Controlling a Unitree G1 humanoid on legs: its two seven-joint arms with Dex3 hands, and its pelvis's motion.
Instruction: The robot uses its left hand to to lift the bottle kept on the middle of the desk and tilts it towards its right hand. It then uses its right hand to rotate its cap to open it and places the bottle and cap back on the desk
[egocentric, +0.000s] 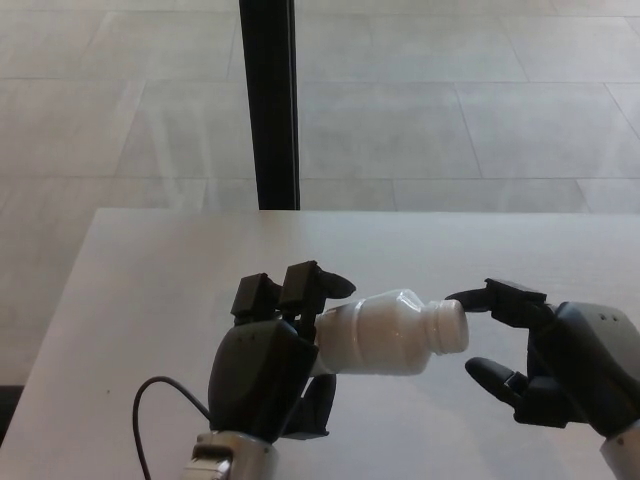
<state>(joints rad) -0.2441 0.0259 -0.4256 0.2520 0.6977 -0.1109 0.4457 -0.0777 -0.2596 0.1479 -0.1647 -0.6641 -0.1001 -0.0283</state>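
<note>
- Above the white desk (150, 290), the left hand (268, 365) is clamped around the base end of the white bottle (385, 333), its two fingers (300, 288) curling over the top and the thumb tucked below.
- Held this way, the bottle lies nearly on its side, clear of the desk, with its neck pointing away from the left hand toward the right hand (560, 375).
- At the neck end sits the cap (452, 325), white like the bottle; whether it is loosened cannot be told.
- Just beyond the cap, the right hand has its fingers spread and grips nothing: the upper fingers reach to the cap's top edge, touching it or almost so, while the thumb hangs below and a little apart from it.
- Behind the left wrist, a thin black cable (150, 410) loops over the desk.
- Far past both hands, a dark post (270, 100) rises from the pale tiled floor (450, 100).
</note>
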